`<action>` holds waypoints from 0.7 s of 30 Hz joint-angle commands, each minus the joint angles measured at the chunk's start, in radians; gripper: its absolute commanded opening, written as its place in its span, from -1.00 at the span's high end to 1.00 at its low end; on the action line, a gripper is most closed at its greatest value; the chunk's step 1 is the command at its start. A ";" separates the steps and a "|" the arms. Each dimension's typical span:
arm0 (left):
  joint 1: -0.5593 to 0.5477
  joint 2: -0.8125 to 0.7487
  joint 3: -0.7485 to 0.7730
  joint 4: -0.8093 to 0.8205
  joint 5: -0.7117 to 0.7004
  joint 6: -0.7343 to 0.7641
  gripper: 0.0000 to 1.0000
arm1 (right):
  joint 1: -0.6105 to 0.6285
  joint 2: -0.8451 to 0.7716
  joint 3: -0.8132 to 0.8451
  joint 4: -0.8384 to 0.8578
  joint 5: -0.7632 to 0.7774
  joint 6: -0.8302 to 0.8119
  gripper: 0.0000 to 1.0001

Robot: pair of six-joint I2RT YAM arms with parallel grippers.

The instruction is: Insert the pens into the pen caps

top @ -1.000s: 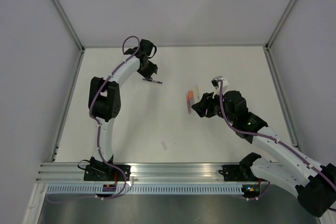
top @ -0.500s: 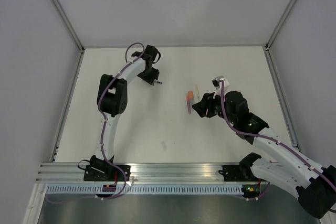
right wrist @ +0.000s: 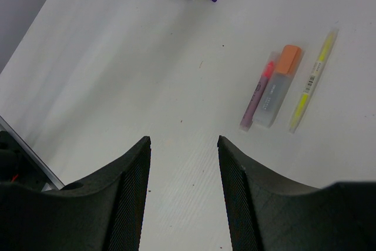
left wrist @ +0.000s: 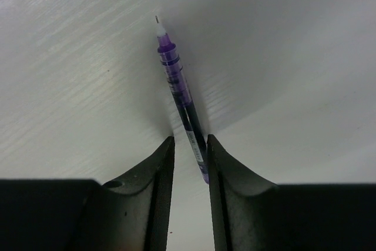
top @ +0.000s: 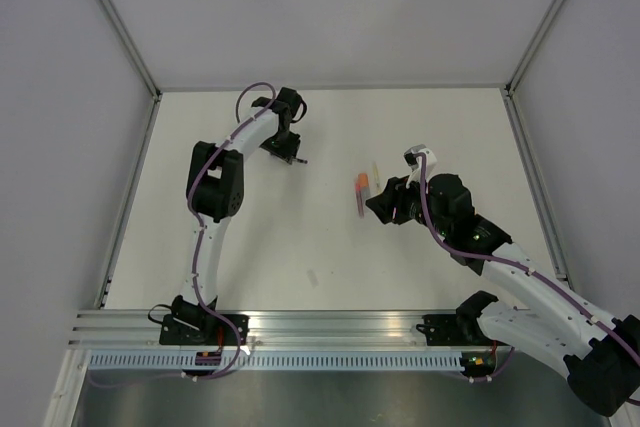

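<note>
Four pens show on the white table (top: 330, 257). One, the dark purple pen (left wrist: 179, 89), slants up the middle of the left wrist view. Its fine tip points toward the top of the frame and its rear end sits between the fingers (left wrist: 158, 174) of the left pincer (left wrist: 191, 145). That pincer is narrow. The pen's end touches the finger on the right of the frame, and a sliver of table shows on the other side; I cannot tell whether the pen is truly clamped. In the overhead view this pair sits in the upper left part of the table, well apart from the other things.

The right pincer (right wrist: 183, 142) is about half open and holds nothing, with bare table between its fingers at the bottom of its own view. Three things lie roughly parallel in the upper right of that frame. The red-pink pen (right wrist: 257, 98) is just beside a thick pen with an orange end and a pale body. The pale yellow pen (right wrist: 311, 80) lies slightly apart.
</note>
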 commanded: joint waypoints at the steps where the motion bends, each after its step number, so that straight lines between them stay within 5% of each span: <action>1: 0.001 0.021 -0.048 -0.117 -0.065 -0.058 0.33 | -0.002 -0.010 0.006 0.018 0.005 -0.014 -0.10; 13: 0.003 -0.031 -0.208 -0.027 0.014 -0.069 0.35 | -0.002 -0.017 0.001 0.016 -0.004 -0.015 -0.11; 21: 0.004 -0.029 -0.265 0.024 0.053 -0.037 0.77 | -0.002 -0.036 0.005 0.012 -0.003 -0.020 -0.11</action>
